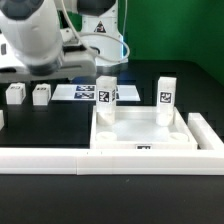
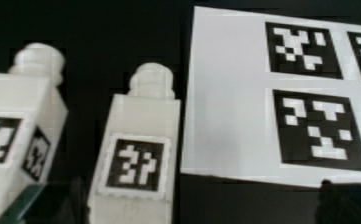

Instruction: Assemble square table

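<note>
The white square table top [image 1: 141, 133], a tray with a raised rim, lies at the exterior view's right. Two tagged white legs stand upright in its far corners [image 1: 105, 91] [image 1: 166, 93]. Two loose legs lie at the exterior view's left [image 1: 14, 95] [image 1: 41, 94]. In the wrist view they show close up, side by side [image 2: 17, 130] [image 2: 141, 135]. My gripper [image 1: 47, 70] hangs under the white arm, above these loose legs and apart from them. Its dark fingers blend into the black table, but the jaws stand open.
The marker board [image 1: 85, 93] [image 2: 283, 90] lies flat just beside the loose legs. A long low white rail [image 1: 80, 160] runs along the front, and its side piece [image 1: 205, 130] borders the table top at the exterior view's right.
</note>
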Tool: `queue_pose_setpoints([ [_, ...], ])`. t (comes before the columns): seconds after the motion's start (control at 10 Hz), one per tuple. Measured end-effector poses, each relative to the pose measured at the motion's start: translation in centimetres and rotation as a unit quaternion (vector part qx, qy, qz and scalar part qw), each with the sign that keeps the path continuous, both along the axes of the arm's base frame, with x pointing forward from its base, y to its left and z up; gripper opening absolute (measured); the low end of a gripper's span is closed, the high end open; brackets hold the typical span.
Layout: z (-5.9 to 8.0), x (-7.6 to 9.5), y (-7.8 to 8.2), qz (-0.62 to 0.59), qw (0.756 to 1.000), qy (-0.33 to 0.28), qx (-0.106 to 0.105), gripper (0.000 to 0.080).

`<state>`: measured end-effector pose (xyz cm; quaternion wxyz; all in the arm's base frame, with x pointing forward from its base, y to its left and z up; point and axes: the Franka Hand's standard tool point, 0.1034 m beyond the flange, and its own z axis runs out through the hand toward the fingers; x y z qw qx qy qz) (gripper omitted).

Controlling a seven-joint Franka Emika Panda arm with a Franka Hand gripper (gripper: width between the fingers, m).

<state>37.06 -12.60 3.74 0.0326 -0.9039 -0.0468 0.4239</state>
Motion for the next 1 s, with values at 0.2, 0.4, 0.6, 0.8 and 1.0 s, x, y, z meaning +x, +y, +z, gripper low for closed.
queue_pose_setpoints([
  [0.2, -0.1, 0.0, 0.2, 0.007, 1.0, 0.001, 0.005, 0.0649],
  [0.4, -0.1, -0.1, 0.3, 0.01, 1.0, 0.001, 0.007, 0.0649],
  [0.6, -0.5, -1.0, -1.4, -0.008, 1.0, 0.003, -0.013, 0.0649],
  [0.8, -1.0, -1.4, -2.3, -0.017, 1.0, 0.01, -0.018, 0.0649],
  [1.0, -1.1, -1.4, -2.0, -0.018, 0.999, 0.018, -0.023, 0.0649],
])
